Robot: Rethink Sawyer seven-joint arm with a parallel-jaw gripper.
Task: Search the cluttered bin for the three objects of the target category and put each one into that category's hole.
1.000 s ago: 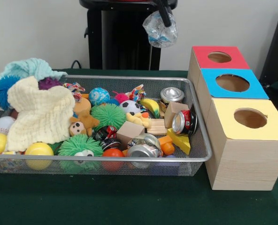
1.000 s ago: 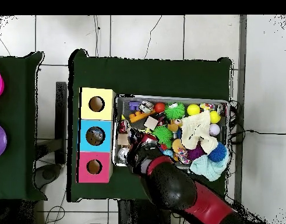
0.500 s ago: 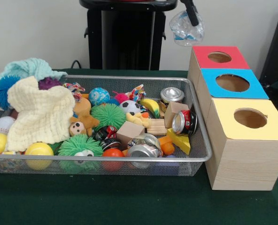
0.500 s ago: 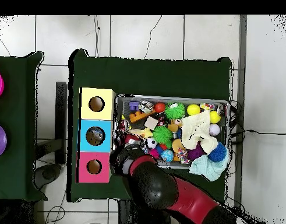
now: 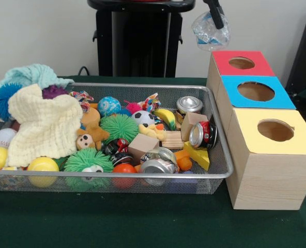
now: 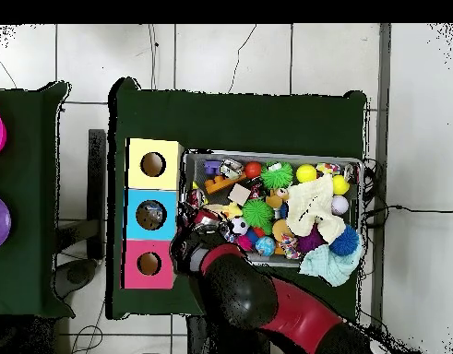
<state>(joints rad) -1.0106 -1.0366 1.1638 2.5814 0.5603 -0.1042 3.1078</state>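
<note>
End effector (image 5: 213, 11): up at the top edge in the front view, one dark finger showing, clenched on a crumpled clear plastic bottle (image 5: 208, 31).
Bottle: off the surface, hanging in the air just above and a touch left of the red box (image 5: 242, 63), clear of the bin (image 5: 221, 170).
Arm (image 6: 257, 300): overhead it's a red and black bulk covering the bin's corner next to the red box; the end effector is hidden under it there.
Boxes: three in a row right of the bin in the front view: red farthest, blue box (image 5: 256, 92) in the middle, yellow box (image 5: 274, 132) nearest, each with a round hole in its top.
Red hole (image 5: 241, 63): open, nothing in it that I can see.
Bin: wire mesh tray on the green surface (image 5: 142, 222), packed full.
Cans in the bin: one silver can (image 5: 188, 105) upright near the far right corner, a red can (image 5: 203, 134) on its side just in front of it, a crushed can (image 5: 157, 161) by the front wall.
Other clutter: cream cloth (image 5: 45, 126) draped over the left side, green spiky ball (image 5: 119, 127) mid-bin, soccer ball (image 5: 142, 117) beside it, teddy bear (image 5: 88, 138), wooden block (image 5: 143, 145), yellow ball (image 5: 42, 166) at the front left.
</note>
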